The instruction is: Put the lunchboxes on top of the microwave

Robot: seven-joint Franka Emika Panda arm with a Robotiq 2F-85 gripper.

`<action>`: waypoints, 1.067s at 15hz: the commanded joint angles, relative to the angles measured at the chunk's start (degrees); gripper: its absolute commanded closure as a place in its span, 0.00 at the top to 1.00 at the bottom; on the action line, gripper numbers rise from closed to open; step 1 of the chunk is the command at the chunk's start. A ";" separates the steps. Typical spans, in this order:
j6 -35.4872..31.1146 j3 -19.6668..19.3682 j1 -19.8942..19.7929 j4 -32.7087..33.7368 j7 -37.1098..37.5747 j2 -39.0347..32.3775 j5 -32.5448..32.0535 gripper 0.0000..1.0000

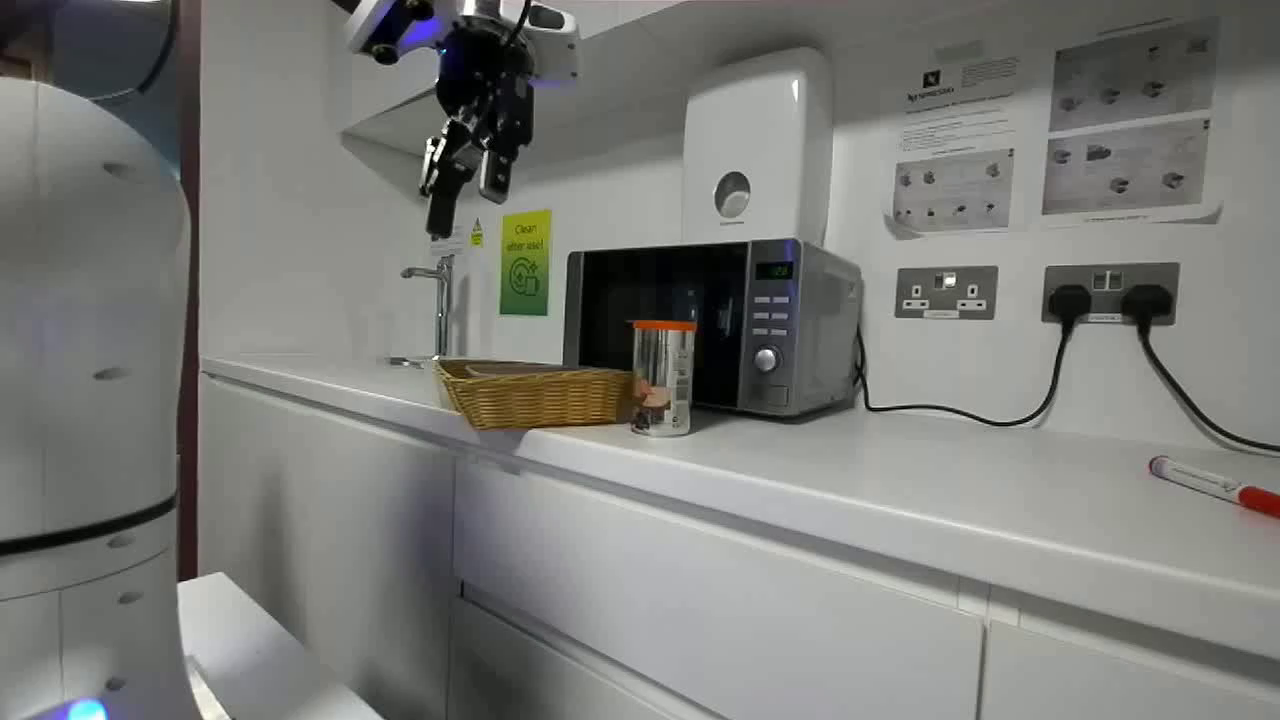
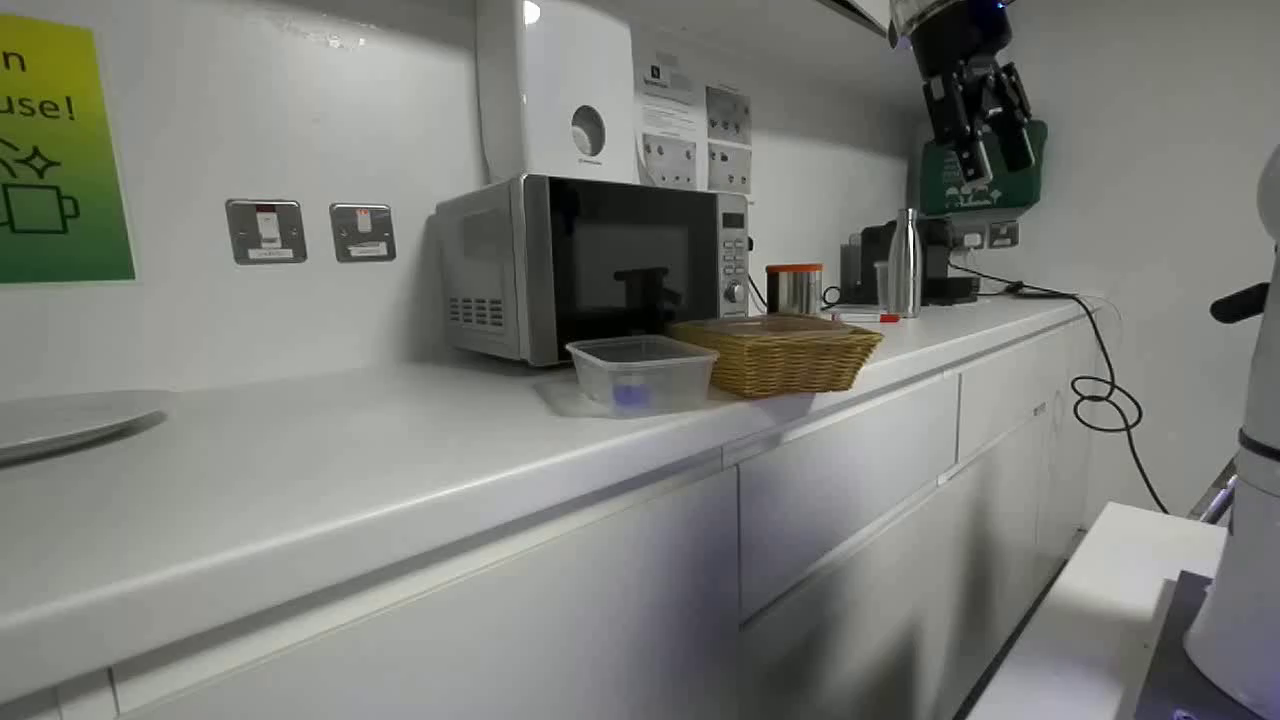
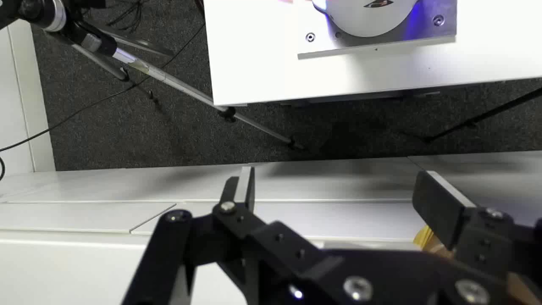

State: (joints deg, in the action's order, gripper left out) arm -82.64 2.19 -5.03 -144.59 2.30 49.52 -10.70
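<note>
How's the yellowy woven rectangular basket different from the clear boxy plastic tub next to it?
The basket is tan, while the tub is see-through. The basket is bigger; the tub is smaller. The basket has bumpy woven sides, but the tub has smoother ones. Both sit on the long white counter, in front of the silver boxy microwave.

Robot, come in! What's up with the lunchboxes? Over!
Tool open, empty, in the air. Wicker lunchbox and clear lunchbox on counter, by microwave. Metal can near wicker one, might get bumped.
</note>
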 commanded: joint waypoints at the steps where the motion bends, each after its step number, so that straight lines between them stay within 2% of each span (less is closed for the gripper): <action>1: 0.25 -0.88 1.32 0.13 0.78 -0.09 -0.50 1.00; 9: 0.25 -0.88 1.32 0.13 0.78 -0.09 -0.50 1.00; 12: -3.42 -2.86 1.81 -0.32 -0.04 -1.21 1.42 1.00; 16: -8.85 -1.74 0.62 -0.06 6.09 -6.90 3.10 1.00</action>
State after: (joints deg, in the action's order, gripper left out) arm -88.12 0.27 -4.39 -145.16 4.37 47.62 -9.67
